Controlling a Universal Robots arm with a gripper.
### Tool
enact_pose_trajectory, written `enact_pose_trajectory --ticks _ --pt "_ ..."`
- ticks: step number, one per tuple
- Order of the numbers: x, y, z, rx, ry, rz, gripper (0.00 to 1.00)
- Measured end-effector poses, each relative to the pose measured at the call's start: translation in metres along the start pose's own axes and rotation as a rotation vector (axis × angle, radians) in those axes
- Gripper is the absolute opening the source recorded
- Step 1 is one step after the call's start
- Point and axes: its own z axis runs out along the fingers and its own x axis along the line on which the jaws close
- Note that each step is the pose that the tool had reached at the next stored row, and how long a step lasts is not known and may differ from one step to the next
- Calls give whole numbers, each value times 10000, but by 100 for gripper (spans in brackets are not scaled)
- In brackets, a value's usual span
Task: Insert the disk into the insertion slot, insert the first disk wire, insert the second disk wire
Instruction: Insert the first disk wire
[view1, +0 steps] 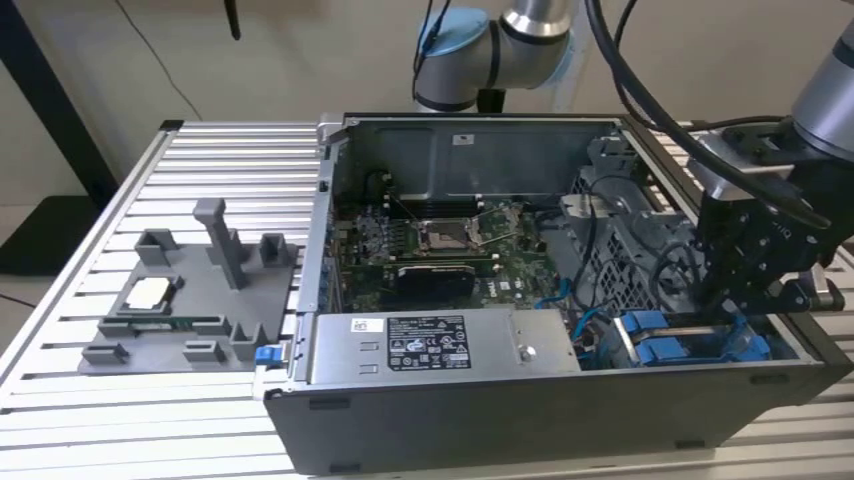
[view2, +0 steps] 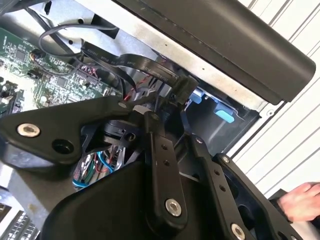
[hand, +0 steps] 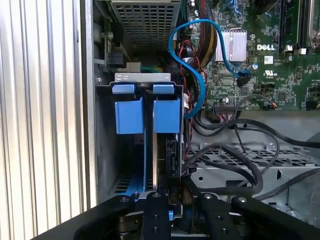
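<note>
The disk (hand: 159, 155) stands on edge in its blue carrier (hand: 166, 114), down inside the insertion slot (hand: 106, 150) at the front corner of the open computer case, on the exterior view's right. My gripper (hand: 170, 194) is lowered into that bay (view1: 667, 345) and is part open at the disk's near end, one finger (hand: 152, 212) on each side. In the second wrist view the gripper (view2: 167, 100) narrows to a point beside the case wall. A blue wire (hand: 196, 75) loops from the motherboard toward the disk; where its end sits is hidden.
A grey power-supply box (view1: 427, 345) lies beside the bay. Black cables (hand: 235, 150) cross a perforated cage next to the disk. A grey fixture plate (view1: 187, 300) sits on the slatted table at the exterior view's left. A person's hand (view2: 300, 200) shows by the table.
</note>
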Motion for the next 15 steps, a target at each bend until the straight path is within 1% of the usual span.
enact_pose_trajectory --ticks 3,12,15 --pt "-1 -1 -53 -39 3 0 27" --pt "-5 -3 -267 -140 6 4 27" --pt "-6 -3 -322 -173 6 5 27"
